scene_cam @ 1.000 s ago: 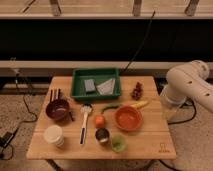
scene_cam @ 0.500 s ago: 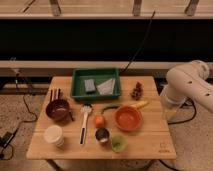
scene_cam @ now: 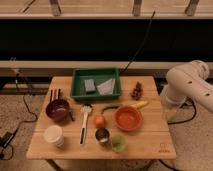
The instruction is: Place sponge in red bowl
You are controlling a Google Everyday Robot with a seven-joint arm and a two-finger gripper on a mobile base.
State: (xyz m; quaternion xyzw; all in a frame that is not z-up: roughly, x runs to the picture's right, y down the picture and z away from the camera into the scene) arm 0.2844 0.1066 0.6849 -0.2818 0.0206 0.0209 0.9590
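The grey-blue sponge lies in the left half of a green tray at the back of the wooden table, next to a pale folded cloth. The orange-red bowl sits on the table right of centre, in front of the tray. My arm is folded at the right of the table, off its edge. The gripper hangs well above table height beside the table's right edge, away from the sponge and the bowl.
A maroon bowl with dark chopsticks stands at the left. A white cup, a white brush, an orange, a metal cup, a green cup, a chilli, a banana and grapes lie around.
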